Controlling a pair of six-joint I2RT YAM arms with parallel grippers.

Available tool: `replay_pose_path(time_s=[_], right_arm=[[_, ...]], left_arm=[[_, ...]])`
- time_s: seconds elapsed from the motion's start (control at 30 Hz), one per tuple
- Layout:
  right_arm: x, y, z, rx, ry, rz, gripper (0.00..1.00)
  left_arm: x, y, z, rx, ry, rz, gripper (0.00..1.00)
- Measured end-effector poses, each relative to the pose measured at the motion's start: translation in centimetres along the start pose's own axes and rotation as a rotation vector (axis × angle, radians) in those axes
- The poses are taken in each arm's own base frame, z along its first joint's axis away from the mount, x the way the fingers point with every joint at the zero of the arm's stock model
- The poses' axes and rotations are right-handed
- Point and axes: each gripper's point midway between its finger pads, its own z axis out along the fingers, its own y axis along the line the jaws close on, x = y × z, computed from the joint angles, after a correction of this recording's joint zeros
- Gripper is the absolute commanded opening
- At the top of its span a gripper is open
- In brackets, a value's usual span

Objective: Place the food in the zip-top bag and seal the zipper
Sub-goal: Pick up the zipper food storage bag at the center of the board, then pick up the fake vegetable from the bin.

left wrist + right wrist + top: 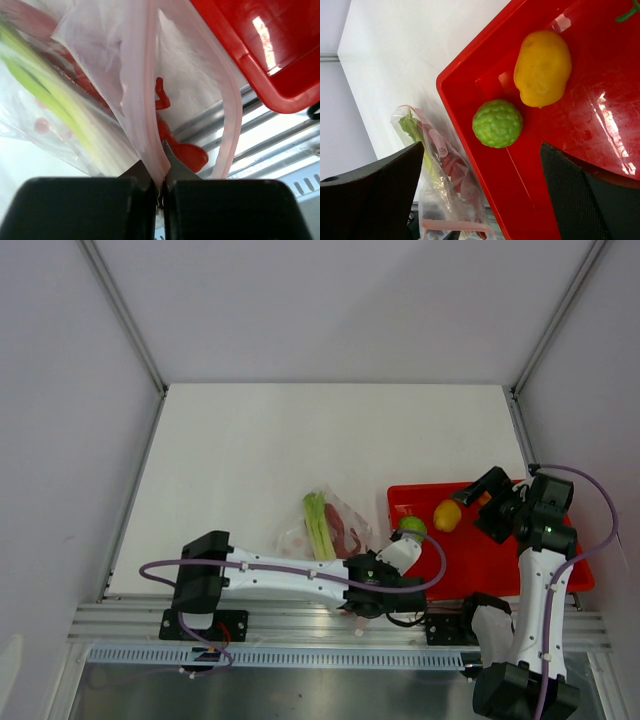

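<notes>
Clear zip-top bag (335, 525), stalk (318, 525) inside, lies at nine o'clock of the red tray (470, 65); my left gripper (161, 192) pinches its zipper (145, 100), I judge to hold the mouth up, while my right gripper (480, 192) hangs spread over green fruit (497, 123) and yellow piece (542, 67).

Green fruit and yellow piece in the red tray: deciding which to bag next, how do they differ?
The green fruit is bumpy all over; the yellow piece is smooth. The green fruit is a small ball; the yellow piece is bigger and lumpy. The green fruit lies nearer the bag-side wall of the red tray; the yellow piece lies further in. Both lie loose there, outside the zip-top bag.
</notes>
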Motion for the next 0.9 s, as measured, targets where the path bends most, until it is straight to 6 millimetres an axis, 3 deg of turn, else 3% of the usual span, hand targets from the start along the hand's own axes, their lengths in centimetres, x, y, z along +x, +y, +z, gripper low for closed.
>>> replay_pose_path(time_s=[0.33,0.5,0.63,0.77,0.9], right_arm=[[1.1,0.8,0.2,-0.032,0.047,-0.062,0.99],[2.4,0.7,1.2,-0.011,0.117,-0.098,1.0],[4.8,0.4,3.0,0.025,0.23,-0.117,0.99],[8.2,0.9,4.2,0.027,0.315,-0.133,0.98],[9.8,1.7,5.1,0.027,0.329,-0.131,0.99]], left_arm=[[-2.8,2.1,-2.9,0.123,-0.016,-0.009,0.01],[-7.9,6.8,-5.7,0.256,-0.092,-0.156,0.01],[-10.9,10.9,-6.8,0.3,-0.155,-0.247,0.01],[-11.7,11.4,-6.8,0.358,-0.139,-0.253,0.01],[-11.9,11.1,-6.7,0.416,-0.112,-0.248,0.01]])
